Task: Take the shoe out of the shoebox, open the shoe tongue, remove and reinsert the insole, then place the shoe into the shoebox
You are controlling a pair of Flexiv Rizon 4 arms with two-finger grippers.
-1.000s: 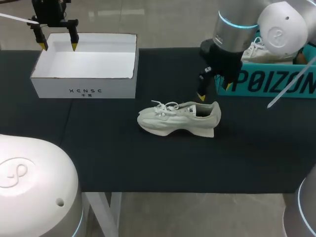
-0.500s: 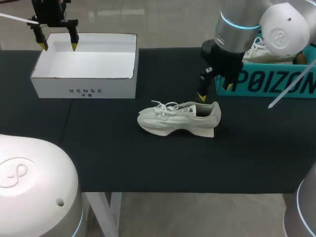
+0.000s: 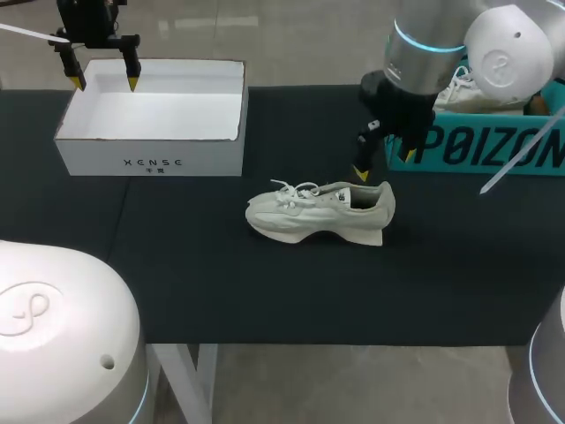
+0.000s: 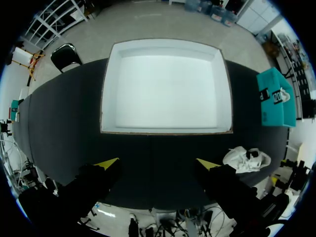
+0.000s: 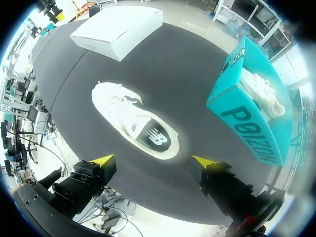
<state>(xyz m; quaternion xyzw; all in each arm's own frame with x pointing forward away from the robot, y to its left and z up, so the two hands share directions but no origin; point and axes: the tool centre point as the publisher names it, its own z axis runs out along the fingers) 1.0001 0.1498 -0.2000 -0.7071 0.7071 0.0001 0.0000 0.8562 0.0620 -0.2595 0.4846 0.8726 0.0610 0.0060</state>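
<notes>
Black table (image 3: 265, 291): white sneaker (image 3: 318, 212), heel end near right gripper (image 3: 384, 163), fingers spread; left gripper (image 3: 105, 82), also spread, well past toe.

Bright, even light falls from overhead. The white shoebox (image 4: 167, 86) ahead of the left gripper (image 4: 157, 162) glares almost featureless. Beneath the right gripper (image 5: 153, 159), the shoe (image 5: 134, 121) leaves barely any shadow on the black table (image 3: 265, 291).

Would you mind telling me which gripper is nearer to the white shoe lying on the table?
Right. The right gripper hangs open just above the shoe, by its heel; the left gripper is far off, open, by the white shoebox.
</notes>
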